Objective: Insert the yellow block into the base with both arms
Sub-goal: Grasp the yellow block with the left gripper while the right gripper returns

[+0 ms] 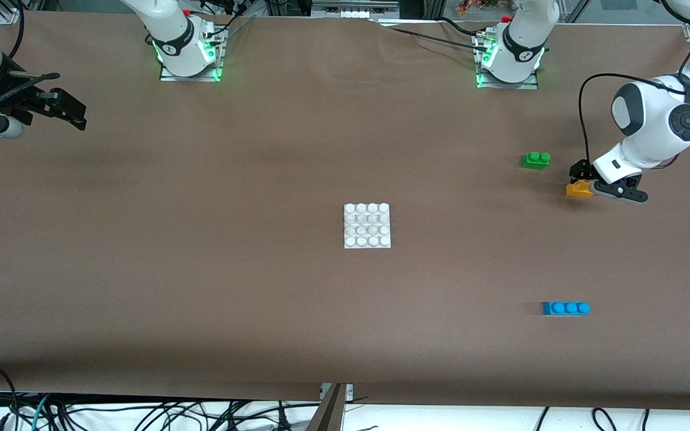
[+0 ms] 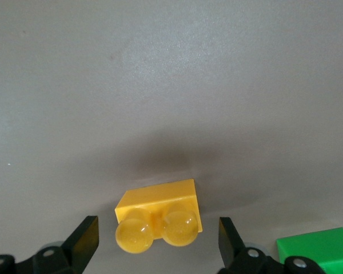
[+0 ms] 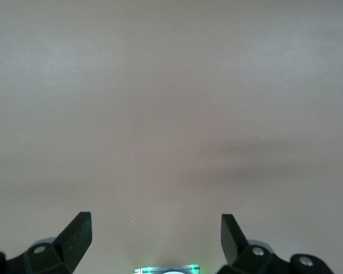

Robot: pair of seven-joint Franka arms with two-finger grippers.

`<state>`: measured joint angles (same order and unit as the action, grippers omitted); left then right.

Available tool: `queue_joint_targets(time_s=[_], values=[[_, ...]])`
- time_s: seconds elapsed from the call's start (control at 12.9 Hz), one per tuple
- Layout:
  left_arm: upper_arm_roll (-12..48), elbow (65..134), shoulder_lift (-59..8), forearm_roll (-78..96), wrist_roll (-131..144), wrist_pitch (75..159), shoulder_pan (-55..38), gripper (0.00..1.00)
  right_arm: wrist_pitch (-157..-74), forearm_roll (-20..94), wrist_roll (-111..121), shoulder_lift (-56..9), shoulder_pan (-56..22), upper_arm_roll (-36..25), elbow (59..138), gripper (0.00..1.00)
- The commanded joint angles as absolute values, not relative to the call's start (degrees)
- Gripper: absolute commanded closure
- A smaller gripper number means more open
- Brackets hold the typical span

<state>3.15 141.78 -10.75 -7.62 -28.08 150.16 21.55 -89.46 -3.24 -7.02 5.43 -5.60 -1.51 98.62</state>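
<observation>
The yellow block [image 1: 578, 190] lies on the table toward the left arm's end, studs up. My left gripper [image 1: 595, 183] is low over it and open. In the left wrist view the block [image 2: 160, 201] sits between the two fingertips [image 2: 87, 229] with a gap on each side, so the gripper [image 2: 157, 228] straddles it without touching. The white base [image 1: 367, 225] lies flat at the table's middle, with nothing on it. My right gripper [image 1: 72, 114] waits open and empty in the air at the right arm's end; its wrist view shows the gripper [image 3: 155, 225] over bare table only.
A green two-stud brick [image 1: 536, 160] sits beside the yellow block, slightly farther from the front camera; it also shows in the left wrist view [image 2: 320, 251]. A blue three-stud brick [image 1: 565, 308] lies nearer to the front camera. The table top is brown.
</observation>
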Motion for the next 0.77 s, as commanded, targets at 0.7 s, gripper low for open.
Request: queue_joint_targets(time_s=[0.7], values=[[3.60,142.03,-12.56,-8.00,-28.30,151.35,23.03,0.38,-94.12,-0.26,-7.73,3.34,-5.27,-2.55,98.61,0.00]])
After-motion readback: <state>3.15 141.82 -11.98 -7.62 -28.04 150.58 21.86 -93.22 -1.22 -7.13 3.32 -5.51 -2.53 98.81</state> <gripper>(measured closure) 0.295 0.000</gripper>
